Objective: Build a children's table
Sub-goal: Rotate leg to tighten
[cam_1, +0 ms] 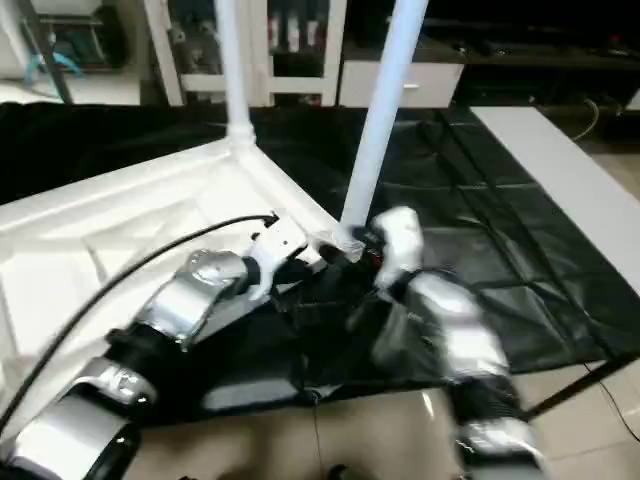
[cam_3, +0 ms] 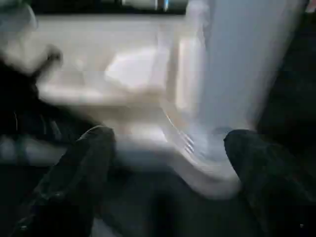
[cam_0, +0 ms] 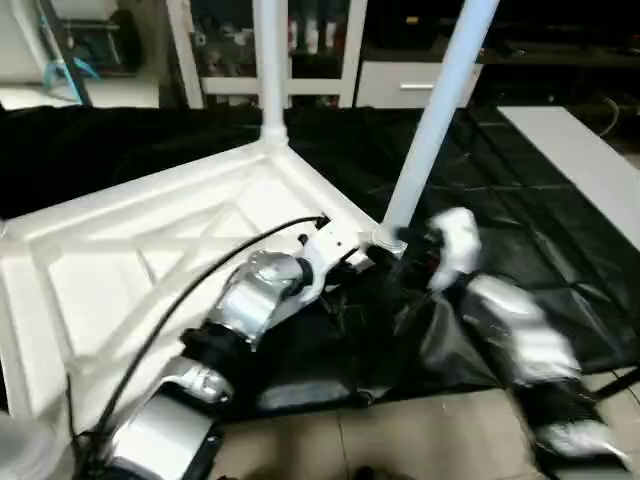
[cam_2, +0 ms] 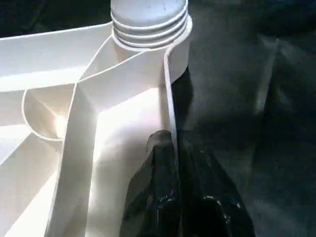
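Silver forearms are reaching in from the bottom edge toward the tabletop (cam_0: 130, 260), which is lying upside down, ribs up, on a black sheet (cam_0: 520, 230). Two legs are standing in its corner sockets: the far leg (cam_0: 268, 60) is rising straight, and the near leg (cam_0: 435, 120) is leaning slightly at the corner closest to the grippers. The left gripper (cam_2: 173, 163) is pinching the tabletop's rim wall with its jaws closed on it, just beside the near leg's threaded base. The right gripper (cam_3: 163, 163) is hanging with its jaws wide apart on either side of the near leg's foot, gripping nothing. Judging from this, the build is roughly half done: two legs are up, two are not yet fitted, and the near leg may need tightening. Behind the sheet, white cabinets (cam_0: 310, 50) are lining the wall.
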Robot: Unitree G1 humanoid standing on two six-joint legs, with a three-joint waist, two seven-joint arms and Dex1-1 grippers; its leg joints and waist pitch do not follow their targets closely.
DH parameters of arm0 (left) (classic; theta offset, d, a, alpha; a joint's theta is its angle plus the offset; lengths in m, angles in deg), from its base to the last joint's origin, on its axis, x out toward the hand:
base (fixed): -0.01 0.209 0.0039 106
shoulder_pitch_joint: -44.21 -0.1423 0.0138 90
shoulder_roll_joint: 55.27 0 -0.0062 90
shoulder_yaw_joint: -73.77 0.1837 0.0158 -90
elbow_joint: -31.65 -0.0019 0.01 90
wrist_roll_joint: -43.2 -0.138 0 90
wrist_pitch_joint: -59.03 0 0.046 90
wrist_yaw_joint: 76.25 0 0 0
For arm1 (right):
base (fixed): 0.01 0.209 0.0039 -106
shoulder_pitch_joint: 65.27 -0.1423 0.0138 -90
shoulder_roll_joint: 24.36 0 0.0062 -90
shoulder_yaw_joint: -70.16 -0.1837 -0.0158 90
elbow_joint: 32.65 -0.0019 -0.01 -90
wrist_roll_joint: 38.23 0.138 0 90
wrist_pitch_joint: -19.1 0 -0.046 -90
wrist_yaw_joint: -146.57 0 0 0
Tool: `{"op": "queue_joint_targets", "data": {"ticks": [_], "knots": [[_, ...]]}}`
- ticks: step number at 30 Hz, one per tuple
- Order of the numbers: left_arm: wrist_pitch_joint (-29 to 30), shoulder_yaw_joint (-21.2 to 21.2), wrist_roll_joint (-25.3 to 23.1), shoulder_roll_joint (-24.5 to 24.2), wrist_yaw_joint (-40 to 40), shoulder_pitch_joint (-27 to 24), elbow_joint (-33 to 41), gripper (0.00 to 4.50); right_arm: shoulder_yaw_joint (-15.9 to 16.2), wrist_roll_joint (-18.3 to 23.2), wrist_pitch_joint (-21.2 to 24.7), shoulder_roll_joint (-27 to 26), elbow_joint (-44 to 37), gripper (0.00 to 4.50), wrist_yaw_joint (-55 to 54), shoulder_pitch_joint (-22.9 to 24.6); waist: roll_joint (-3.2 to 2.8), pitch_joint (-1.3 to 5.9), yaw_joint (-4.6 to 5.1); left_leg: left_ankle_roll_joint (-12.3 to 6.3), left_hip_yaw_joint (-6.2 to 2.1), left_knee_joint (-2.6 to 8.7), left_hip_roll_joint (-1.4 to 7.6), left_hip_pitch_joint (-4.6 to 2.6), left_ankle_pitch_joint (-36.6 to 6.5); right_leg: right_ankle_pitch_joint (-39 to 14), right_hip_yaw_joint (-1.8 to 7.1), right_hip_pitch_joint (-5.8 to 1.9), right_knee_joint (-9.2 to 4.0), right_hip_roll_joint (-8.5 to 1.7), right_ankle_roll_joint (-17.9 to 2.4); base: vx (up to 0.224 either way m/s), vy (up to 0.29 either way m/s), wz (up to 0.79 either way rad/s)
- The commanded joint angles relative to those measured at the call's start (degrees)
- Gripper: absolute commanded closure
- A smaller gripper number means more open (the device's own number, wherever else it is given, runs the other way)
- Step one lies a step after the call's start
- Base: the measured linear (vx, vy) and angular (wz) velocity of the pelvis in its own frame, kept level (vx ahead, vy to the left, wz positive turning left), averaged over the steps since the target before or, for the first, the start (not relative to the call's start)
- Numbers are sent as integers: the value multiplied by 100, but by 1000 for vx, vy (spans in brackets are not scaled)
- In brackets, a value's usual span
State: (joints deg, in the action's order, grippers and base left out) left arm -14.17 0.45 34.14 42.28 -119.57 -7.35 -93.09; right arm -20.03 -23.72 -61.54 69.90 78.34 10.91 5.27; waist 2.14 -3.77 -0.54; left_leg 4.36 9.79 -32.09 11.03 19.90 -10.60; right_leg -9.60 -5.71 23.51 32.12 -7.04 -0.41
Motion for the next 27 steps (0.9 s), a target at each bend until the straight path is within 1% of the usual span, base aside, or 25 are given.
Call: {"op": "queue_joint_targets", "data": {"ticks": [1, 2, 3, 5, 6, 7, 8, 9, 10, 11, 12, 14, 15, 16, 17, 18, 19, 20, 21, 22, 23, 24, 26, 27], "knots": [[-64, 50, 15, -161, -203, -308, -244, 450, 7, 61, 183, 153, -392, 17, 306, 119, 162, 350, -74, -523, -11, 388, 183, 66, -1655, -2388, 243, -265, -432, -183, -705, 0, 0, 0], [-109, 69, 1, -225, -285, -329, -240, 450, 17, 78, 207, 263, -528, 7, 414, 218, 148, 351, -60, -551, -18, 393, 180, 90, -1660, -2442, 242, -271, -433, -171, -693, 0, 0, 0], [-159, 84, -6, -321, -406, -358, -238, 450, -35, 139, 303, 397, -745, 7, 503, 350, 156, 362, -41, -543, -17, 383, 179, 99, -1684, -2457, 245, -273, -437, -174, -673, 0, 0, 0], [-296, 138, 6, -521, -651, -401, -224, 450, -208, 344, 509, 582, -1095, 7, 585, 532, 136, 376, -41, -556, -21, 384, 182, 97, -1623, -2314, 250, -277, -422, -164, -691, 0, 0, 0], [-323, 153, 18, -576, -736, -415, -206, 450, -247, 383, 540, 619, -1148, 7, 598, 563, 145, 385, -43, -560, -19, 379, 185, 94, -1602, -2260, 254, -280, -415, -163, -698, 0, 0, 0], [-467, 191, 46, -701, -936, -451, -158, 450, -301, 432, 555, 702, -1244, 7, 630, 632, 130, 393, -43, -556, -14, 376, 189, 79, -1589, -2170, 257, -268, -402, -162, -758, 0, 0, 0], [-490, 198, 52, -723, -970, -460, -143, 450, -304, 442, 561, 722, -1267, 7, 635, 648, 137, 394, -39, -548, -8, 374, 189, 76, -1641, -2220, 258, -259, -408, -153, -766, 0, 0, 0], [-593, 250, 132, -853, -1288, -532, -11, 450, -345, 459, 581, 761, -1329, 7, 576, 699, 133, 396, -38, -513, -6, 374, 187, 65, -1679, -2281, 257, -248, -414, -155, -772, 0, 0, 0], [-630, 295, 176, -944, -1493, -572, 83, 450, -345, 451, 590, 789, -1351, 7, 569, 720, 95, 400, -38, -468, -6, 376, 192, 64, -1676, -2275, 266, -245, -407, -163, -800, 0, 0, 0], [-630, 295, 176, -944, -1493, -572, 83, 450, -345, 451, 590, 789, -1351, 7, 569, 720, 98, 399, -31, -446, -5, 379, 193, 76, -1684, -2268, 264, -248, -409, -157, -802, 0, 0, 0], [-625, 342, 273, -1083, -1819, -647, 256, 450, -333, 400, 585, 830, -1371, 7, 555, 751, 94, 410, -35, -398, 2, 374, 198, 55, -1703, -2214, 265, -237, -403, -151, -834, 0, 0, 0], [-588, 371, 290, -1200, -1995, -696, 382, 450, -343, 373, 630, 856, -1441, 7, 539, 797, 92, 411, -38, -361, 13, 374, 206, 55, -1658, -2028, 280, -240, -381, -136, -898, 0, 0, 0], [-591, 373, 290, -1206, -2002, -698, 387, 450, -344, 373, 633, 858, -1445, 7, 539, 799, 84, 420, -51, -356, 27, 363, 211, 26, -1625, -1898, 286, -228, -368, -129, -959, 0, 0, 0], [-621, 388, 281, -1247, -2052, -714, 421, 450, -350, 375, 662, 867, -1484, 7, 535, 820, 84, 425, -54, -361, 37, 354, 208, 25, -1588, -1818, 288, -230, -356, -126, -995, 0, 0, 0], [-664, 399, 259, -1286, -2062, -728, 447, 450, -359, 377, 675, 874, -1493, 7, 527, 829, 91, 430, -64, -373, 46, 345, 210, 27, -1487, -1659, 289, -243, -332, -118, -1043, 0, 0, 0], [-677, 403, 252, -1299, -2065, -733, 455, 450, -362, 377, 678, 876, -1496, 7, 524, 831, 81, 431, -70, -386, 49, 341, 209, 43, -1423, -1565, 292, -257, -316, -115, -1061, 0, 0, 0], [-661, 408, 236, -1377, -2072, -772, 540, 450, -372, 387, 679, 903, -1491, 7, 516, 849, 82, 434, -75, -390, 47, 337, 208, 52, -1381, -1536, 291, -267, -305, -119, -1065, 0, 0, 0], [-619, 403, 240, -1386, -2071, -776, 556, 450, -373, 389, 677, 908, -1488, 7, 514, 851, 71, 437, -89, -390, 42, 335, 214, 50, -1342, -1508, 291, -274, -295, -125, -1069, 0, 0, 0], [-505, 356, 321, -1389, -2108, -773, 660, 422, -373, 384, 672, 919, -1477, 2, 502, 847, 82, 435, -94, -396, 55, 317, 206, 57, -1256, -1473, 297, -275, -281, -119, -1075, 0, 0, 0], [-350, 289, 449, -1359, -2161, -760, 788, 393, -369, 369, 663, 926, -1464, 0, 488, 837, 85, 436, -104, -384, 61, 305, 202, 45, -1259, -1534, 302, -266, -277, -120, -1085, 0, 0, 0], [-298, 270, 494, -1349, -2185, -754, 838, 393, -368, 364, 661, 928, -1459, 0, 483, 832, 98, 445, -98, -375, 60, 299, 202, 58, -1216, -1507, 303, -283, -258, -123, -1094, 0, 0, 0], [-267, 262, 530, -1339, -2208, -741, 921, 390, -365, 356, 655, 929, -1448, 0, 479, 824, 92, 459, -111, -388, 58, 292, 201, 70, -1078, -1403, 302, -297, -238, -120, -1107, 0, 0, 0], [-249, 264, 543, -1340, -2226, -738, 977, 382, -364, 352, 654, 929, -1445, 0, 477, 821, 90, 466, -125, -419, 62, 277, 199, 70, -930, -1227, 301, -301, -217, -110, -1135, 0, 0, 0], [-380, 284, 486, -1319, -2159, -708, 949, 367, -360, 345, 645, 925, -1423, 0, 481, 811, 98, 470, -133, -446, 67, 266, 197, 65, -875, -1133, 300, -299, -208, -99, -1163, 0, 0, 0]]}}
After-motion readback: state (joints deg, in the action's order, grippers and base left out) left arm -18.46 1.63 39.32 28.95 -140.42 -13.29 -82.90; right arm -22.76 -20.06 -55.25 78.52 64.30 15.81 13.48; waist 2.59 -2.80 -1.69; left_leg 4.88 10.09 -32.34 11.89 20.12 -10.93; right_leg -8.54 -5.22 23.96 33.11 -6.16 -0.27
